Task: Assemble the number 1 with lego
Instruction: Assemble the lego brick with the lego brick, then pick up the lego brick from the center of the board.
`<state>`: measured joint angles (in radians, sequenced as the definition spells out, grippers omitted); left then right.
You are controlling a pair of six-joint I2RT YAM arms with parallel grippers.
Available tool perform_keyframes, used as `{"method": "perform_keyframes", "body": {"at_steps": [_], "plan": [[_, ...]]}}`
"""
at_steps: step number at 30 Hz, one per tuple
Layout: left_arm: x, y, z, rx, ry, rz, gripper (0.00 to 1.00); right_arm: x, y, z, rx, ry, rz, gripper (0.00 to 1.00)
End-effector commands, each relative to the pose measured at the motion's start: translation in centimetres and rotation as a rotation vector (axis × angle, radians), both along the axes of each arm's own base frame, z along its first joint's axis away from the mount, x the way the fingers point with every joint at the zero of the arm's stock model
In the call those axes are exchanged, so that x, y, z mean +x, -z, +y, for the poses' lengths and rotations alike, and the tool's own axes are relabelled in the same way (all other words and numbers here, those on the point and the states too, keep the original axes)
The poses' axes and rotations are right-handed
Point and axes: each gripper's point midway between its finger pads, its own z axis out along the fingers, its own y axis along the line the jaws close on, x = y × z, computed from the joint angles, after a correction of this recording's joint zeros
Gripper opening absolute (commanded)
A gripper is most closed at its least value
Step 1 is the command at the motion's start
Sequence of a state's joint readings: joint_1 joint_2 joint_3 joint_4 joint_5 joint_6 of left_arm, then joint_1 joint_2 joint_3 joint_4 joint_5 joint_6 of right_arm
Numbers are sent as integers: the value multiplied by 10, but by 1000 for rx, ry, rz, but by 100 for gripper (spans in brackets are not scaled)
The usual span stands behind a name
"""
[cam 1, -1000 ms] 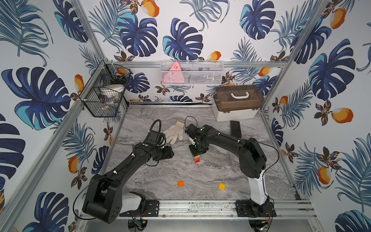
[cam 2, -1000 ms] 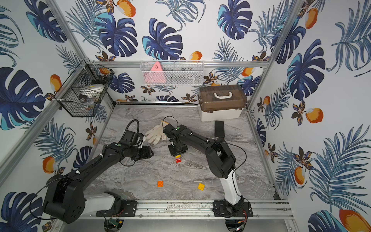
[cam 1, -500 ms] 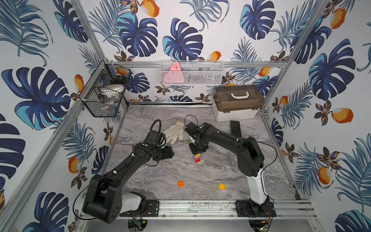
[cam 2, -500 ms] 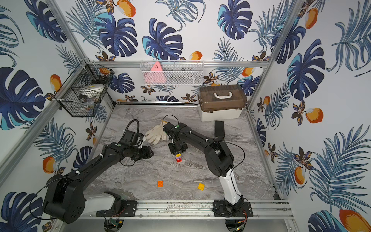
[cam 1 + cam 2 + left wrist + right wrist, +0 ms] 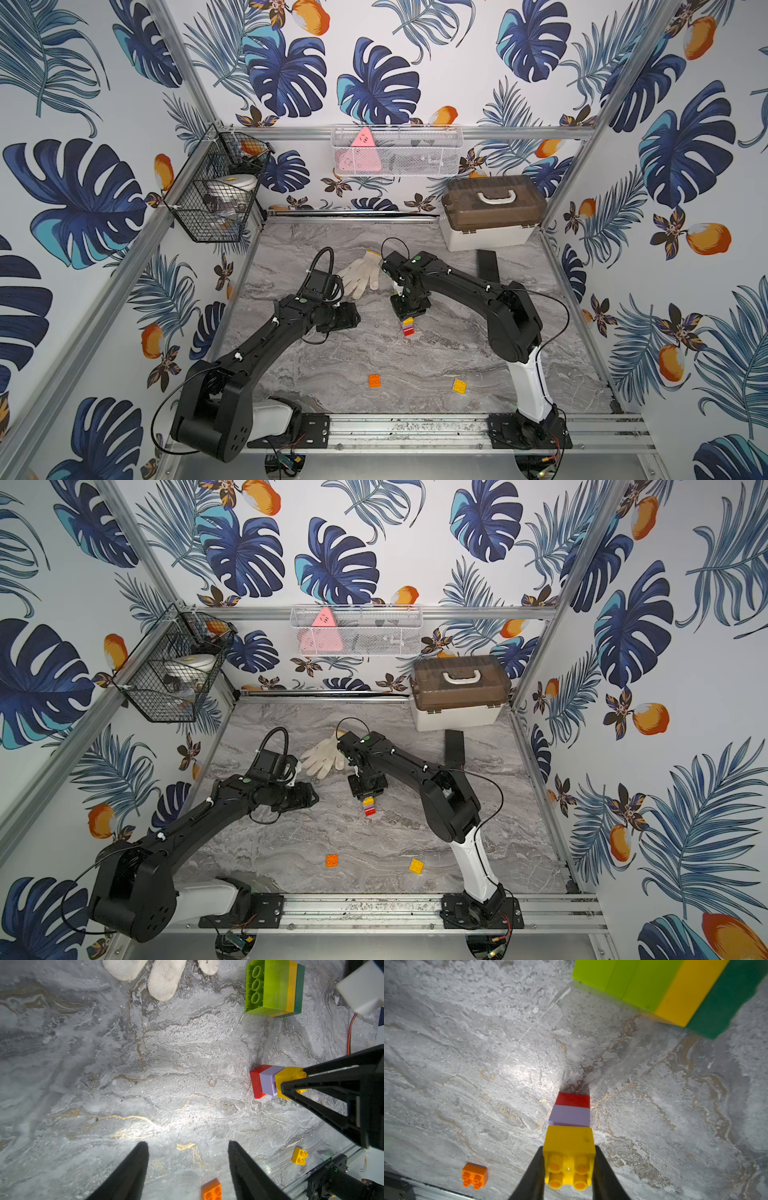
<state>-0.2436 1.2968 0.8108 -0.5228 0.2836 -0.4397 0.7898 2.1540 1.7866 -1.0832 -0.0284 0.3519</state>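
Right wrist view: the narrow column (image 5: pixel 571 1118) stands with its red brick down at the tabletop (image 5: pixel 488 1043), a lilac brick in the middle and a yellow 2x2 on top showing four round studs. The right gripper (image 5: pixel 569 1154) pinches that top brick, with one black finger flat against each side. Near it lies the chunky block (image 5: pixel 675 991), tipped on its side. It has smooth lime layers, then yellow, then dark green, and the left wrist view shows the round tubes of its hollow underside (image 5: pixel 274 987).

Nearer the front rail, well apart from the column, a loose orange brick (image 5: pixel 374 380) and a loose yellow brick (image 5: pixel 459 385) lie studs up. The left gripper (image 5: pixel 187 1142) hangs over bare stone with its jaws spread and nothing between them.

A white knitted glove (image 5: pixel 359 272) lies flat between the two wrists. The tabletop is grey marble with tan veins.

At the back right stands a white storage box (image 5: pixel 492 212) with a smoky brown lid and a white handle; its contents cannot be made out. On the back rail a white mesh tray (image 5: pixel 397 151) holds a pink triangle (image 5: pixel 362 139). On the left wall a black wire basket (image 5: pixel 216 195) holds a round white item.
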Motion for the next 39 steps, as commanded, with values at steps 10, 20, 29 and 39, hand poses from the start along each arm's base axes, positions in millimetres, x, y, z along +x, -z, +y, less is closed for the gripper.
{"method": "perform_keyframes", "body": {"at_steps": [10, 20, 29, 39], "plan": [[2, 0, -1, 2, 8, -8, 67, -10, 26, -22, -114, 44, 40, 12], [2, 2, 6, 38, -14, 0, 68, 0, -34, -11, 9, 56, -71, 61], [2, -1, 7, 37, -17, -12, 68, -59, -60, -63, 77, 177, -76, 66], [1, -9, 5, 16, -20, -33, 67, -154, -25, -149, 50, 536, 5, 64]]}}
